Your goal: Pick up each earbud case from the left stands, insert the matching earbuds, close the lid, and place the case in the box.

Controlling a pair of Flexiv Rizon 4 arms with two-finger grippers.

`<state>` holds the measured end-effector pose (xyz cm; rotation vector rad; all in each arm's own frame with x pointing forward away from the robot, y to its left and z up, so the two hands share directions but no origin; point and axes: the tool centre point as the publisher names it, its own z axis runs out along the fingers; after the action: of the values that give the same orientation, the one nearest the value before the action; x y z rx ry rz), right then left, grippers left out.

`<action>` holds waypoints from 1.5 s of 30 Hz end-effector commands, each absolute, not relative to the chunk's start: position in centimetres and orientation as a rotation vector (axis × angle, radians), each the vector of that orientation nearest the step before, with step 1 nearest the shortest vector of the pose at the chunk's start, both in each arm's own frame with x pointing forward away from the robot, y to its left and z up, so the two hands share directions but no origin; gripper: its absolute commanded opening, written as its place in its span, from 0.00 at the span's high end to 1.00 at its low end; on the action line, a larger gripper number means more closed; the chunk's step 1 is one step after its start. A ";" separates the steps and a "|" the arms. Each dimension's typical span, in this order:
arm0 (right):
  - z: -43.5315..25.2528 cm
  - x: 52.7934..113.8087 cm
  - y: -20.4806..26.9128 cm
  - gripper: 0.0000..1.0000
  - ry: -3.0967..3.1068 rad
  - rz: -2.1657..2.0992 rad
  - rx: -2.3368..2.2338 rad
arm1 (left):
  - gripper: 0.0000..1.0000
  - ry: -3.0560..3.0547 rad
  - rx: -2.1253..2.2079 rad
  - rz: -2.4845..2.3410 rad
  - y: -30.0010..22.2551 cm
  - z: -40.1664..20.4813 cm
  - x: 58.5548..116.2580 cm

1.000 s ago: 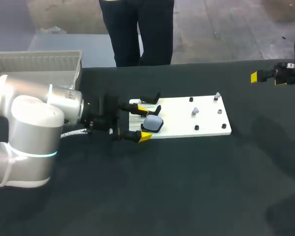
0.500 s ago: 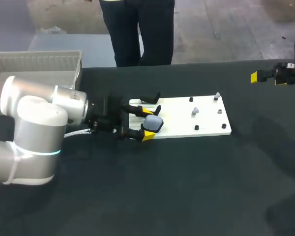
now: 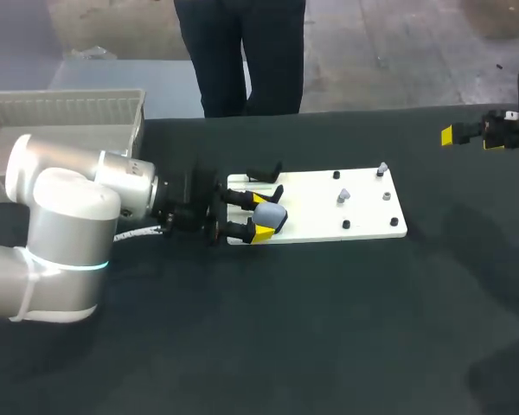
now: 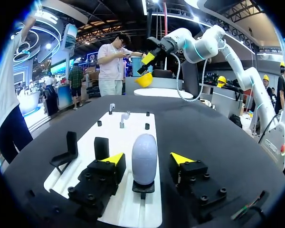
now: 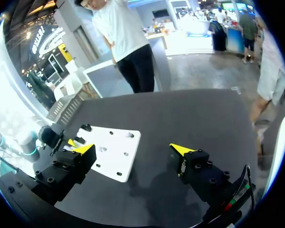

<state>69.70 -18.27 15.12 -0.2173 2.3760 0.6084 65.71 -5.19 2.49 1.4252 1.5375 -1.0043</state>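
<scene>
A smooth, egg-shaped grey earbud case (image 4: 145,156) stands upright at the left end of the flat white plate (image 3: 363,212). The left gripper (image 3: 259,216) straddles it, released and not touching; the right gripper (image 5: 133,149) hangs released at the far right.

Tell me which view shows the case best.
Left wrist view: the case is close, upright on its stand, whole outline clear. Head view shows the case small, from above. Right wrist view: too far to make out.

Left arm (image 3: 69,212) stretched in low, left hand (image 4: 147,158) fingers parted, right hand (image 5: 133,149) far right, fingers spread wide
</scene>
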 end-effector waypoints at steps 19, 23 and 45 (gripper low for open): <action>15.1 69.8 -18.3 0.00 2.375 0.609 -0.219 | 0.56 1.532 1.416 -1.025 -5.4 2.2 66.0; 15.1 69.8 -18.3 0.00 2.375 0.609 -0.219 | 0.60 1.531 1.420 -1.029 -5.5 2.2 66.1; 15.1 69.8 -18.3 0.00 2.375 0.609 -0.219 | 0.78 1.528 1.429 -1.037 -5.6 2.1 66.2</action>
<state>69.70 -18.27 15.12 -0.2173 2.3760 0.6084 65.97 -5.53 2.19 1.4231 1.5284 -1.0318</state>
